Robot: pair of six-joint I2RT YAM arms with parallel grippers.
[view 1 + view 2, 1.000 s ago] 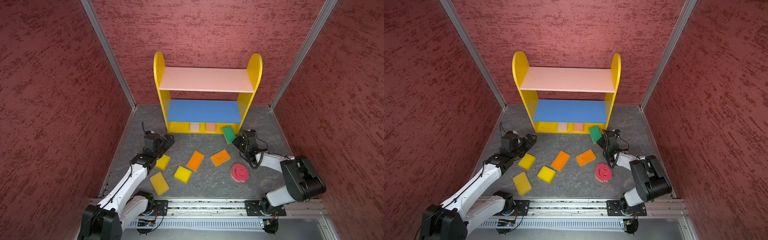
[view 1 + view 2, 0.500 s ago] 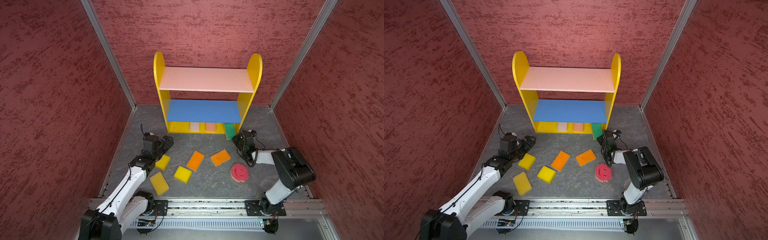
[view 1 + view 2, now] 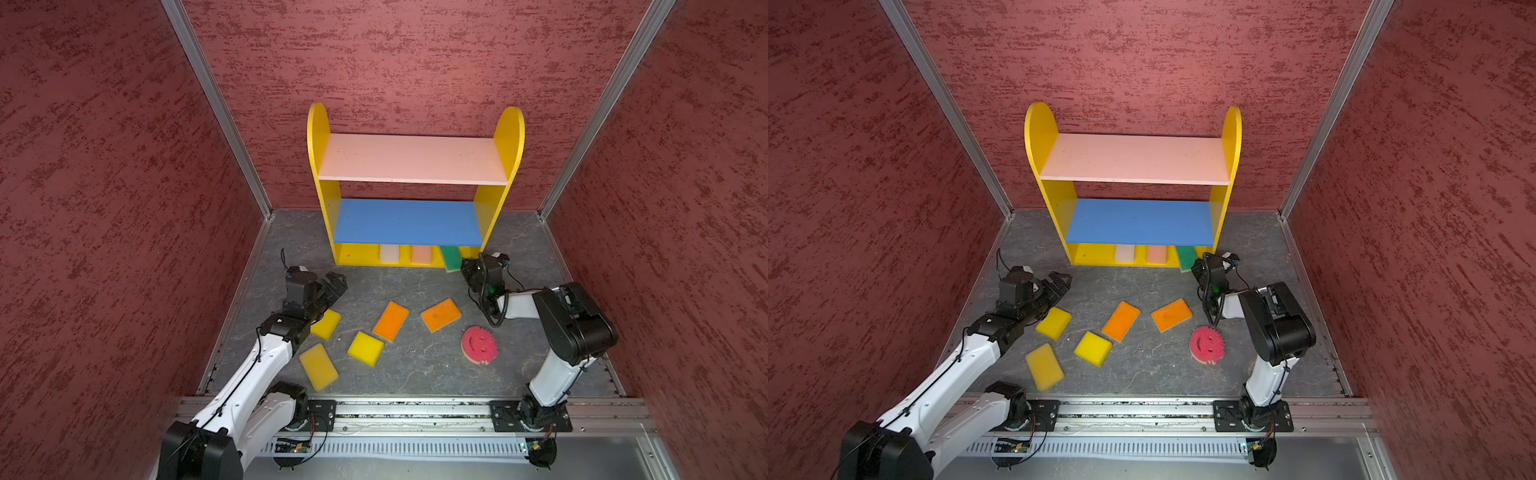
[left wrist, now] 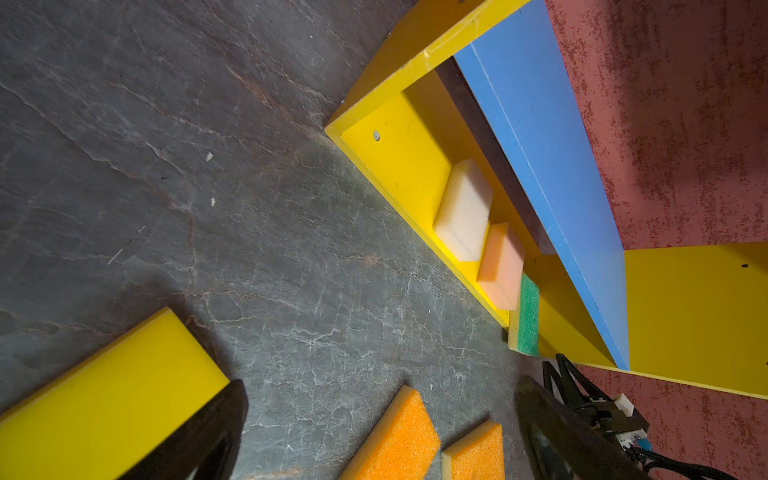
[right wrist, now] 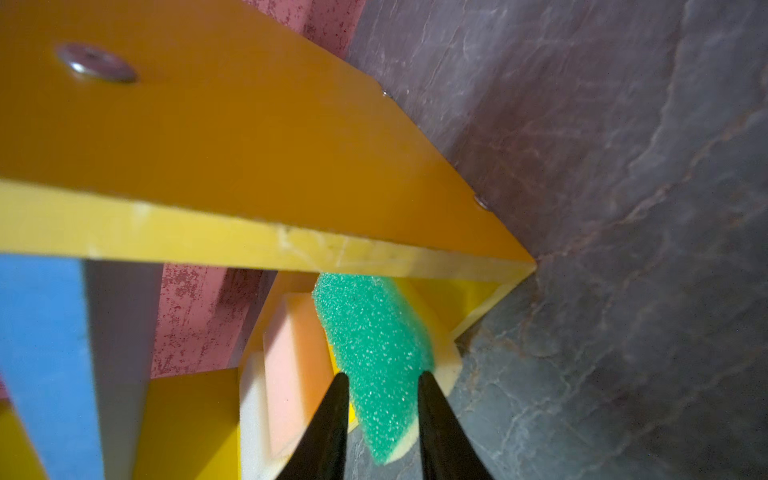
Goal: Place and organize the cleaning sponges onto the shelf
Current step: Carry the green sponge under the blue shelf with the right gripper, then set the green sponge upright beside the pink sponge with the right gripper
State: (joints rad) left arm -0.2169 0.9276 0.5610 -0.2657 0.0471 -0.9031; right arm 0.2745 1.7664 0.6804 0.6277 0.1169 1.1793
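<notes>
- Straddling the green rectangular foam sponge (image 5: 374, 332), the right pincer (image 5: 380, 376) sits narrow; grip unclear.
- Yellow three-tier shelf (image 5: 249, 245) right ahead of it.
- The left pincer (image 3: 336, 283) gapes wide, empty.

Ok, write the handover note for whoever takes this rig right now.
Left tool: open, empty.
Right tool: jaws flank the green sponge; grip unclear.
Done: cream sponge, peach sponge on the bottom board of the shelf; green sponge partly in, overhanging its front.
Left: three yellow sponges, two orange sponges, pink smiley sponge, all on the floor.
</notes>
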